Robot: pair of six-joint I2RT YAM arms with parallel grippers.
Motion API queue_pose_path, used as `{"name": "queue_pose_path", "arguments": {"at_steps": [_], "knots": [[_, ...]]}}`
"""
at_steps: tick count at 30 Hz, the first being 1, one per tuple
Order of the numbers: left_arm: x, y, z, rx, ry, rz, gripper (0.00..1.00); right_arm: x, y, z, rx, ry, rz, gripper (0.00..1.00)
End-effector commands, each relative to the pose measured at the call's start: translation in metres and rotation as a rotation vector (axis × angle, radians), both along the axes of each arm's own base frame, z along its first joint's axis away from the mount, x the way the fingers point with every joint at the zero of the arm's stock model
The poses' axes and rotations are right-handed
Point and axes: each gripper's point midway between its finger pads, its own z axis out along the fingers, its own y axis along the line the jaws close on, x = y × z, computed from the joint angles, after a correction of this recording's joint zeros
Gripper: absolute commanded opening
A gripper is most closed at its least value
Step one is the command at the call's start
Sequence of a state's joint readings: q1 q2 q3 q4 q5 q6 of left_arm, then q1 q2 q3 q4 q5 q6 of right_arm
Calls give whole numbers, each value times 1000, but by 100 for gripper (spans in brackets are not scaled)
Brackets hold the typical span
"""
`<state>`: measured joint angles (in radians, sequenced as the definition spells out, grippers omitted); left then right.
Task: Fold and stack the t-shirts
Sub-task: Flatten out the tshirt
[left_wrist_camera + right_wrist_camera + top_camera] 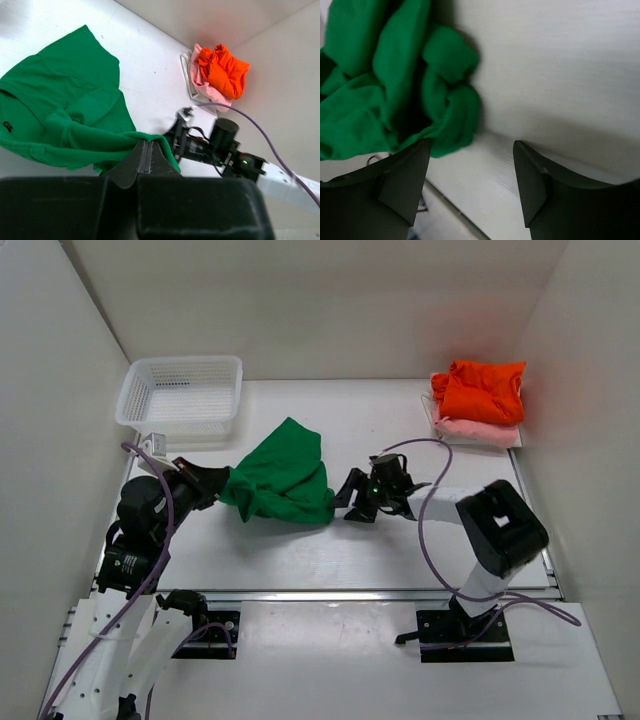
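Note:
A bright green t-shirt (285, 475) (60, 100) (380, 75) lies bunched in the middle of the table. My left gripper (222, 480) (148, 150) is shut on the shirt's left edge, with a fold of green cloth pinched between its jaws. My right gripper (350, 502) (472, 150) stands open just right of the shirt's crumpled right end, with nothing between its fingers (410, 170). An orange t-shirt (482, 390) (222, 70) lies crumpled on top of a pale pink t-shirt (480, 430) (200, 82) at the far right corner.
A white mesh basket (180, 395) stands at the far left, just behind my left arm. White walls close the table in on the left, the right and the far side. The right arm's purple cable (430, 530) loops over the table near its wrist.

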<state>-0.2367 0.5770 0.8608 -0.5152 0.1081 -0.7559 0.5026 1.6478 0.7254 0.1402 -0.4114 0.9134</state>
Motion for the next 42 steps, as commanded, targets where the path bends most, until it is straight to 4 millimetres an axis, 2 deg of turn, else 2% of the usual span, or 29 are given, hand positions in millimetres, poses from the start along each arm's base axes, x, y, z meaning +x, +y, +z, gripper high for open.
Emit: {"name": "queue_pose_path", "arguments": {"at_steps": [1,2,3,4,6,7,8,9,10,11,12,13,14,16,18,19,20,21,22,24,26,28,30,32,33,34,35,41,42], "knots": [[0,3,7,3,-39,16,0,11,50,14,135,10,78,64],[1,5,9,4,-41,25,0,12,52,11,132,19,72,51],[2,5,10,6,-40,24,0,16,49,9,124,11,61,27],[2,7,10,12,-42,30,0,21,50,12,141,1,70,9],[2,6,13,22,-46,25,0,26,47,23,204,-3,89,0],[2,7,15,23,-54,31,0,36,42,29,236,-13,67,0],[3,8,18,26,-59,35,0,36,42,42,261,-36,93,0],[2,8,24,26,-77,35,0,40,36,50,248,-53,78,0],[5,10,26,30,-80,48,0,48,23,49,185,-61,52,0],[8,11,30,51,-88,51,0,56,20,71,159,-146,69,0],[7,12,47,58,-123,53,0,63,7,78,103,-158,32,0],[19,14,56,94,-120,61,0,75,-6,103,53,-218,16,0],[23,13,64,117,-136,52,0,86,-17,118,23,-277,12,0],[38,19,94,163,-172,73,0,97,-45,153,-41,-345,-27,0],[56,29,145,217,-241,109,0,109,-64,218,-83,-491,-48,0],[59,31,158,229,-257,122,0,110,-81,221,-164,-496,-55,0],[66,37,179,252,-279,150,0,109,-93,241,-233,-534,-54,0],[58,40,212,259,-344,164,0,109,-100,256,-260,-566,-60,0],[70,38,214,275,-333,160,0,109,-111,270,-315,-591,-69,0],[69,40,249,281,-394,181,0,98,-128,297,-382,-666,-97,0],[67,40,261,281,-424,185,0,86,-143,311,-394,-704,-134,0],[63,40,262,274,-430,180,0,69,-153,322,-378,-718,-134,0],[56,37,261,262,-439,166,0,58,-153,326,-366,-718,-115,6],[55,40,252,252,-440,179,0,49,-154,323,-360,-721,-106,23],[57,37,249,250,-436,170,0,49,-156,326,-347,-729,-121,25],[63,34,239,252,-414,155,0,49,-158,319,-330,-709,-128,17],[64,32,239,255,-418,140,0,49,-160,323,-311,-727,-131,3],[73,20,216,223,-388,83,0,55,-163,305,-282,-690,-137,0],[71,21,217,223,-394,88,0,54,-164,303,-299,-694,-140,0]]}}
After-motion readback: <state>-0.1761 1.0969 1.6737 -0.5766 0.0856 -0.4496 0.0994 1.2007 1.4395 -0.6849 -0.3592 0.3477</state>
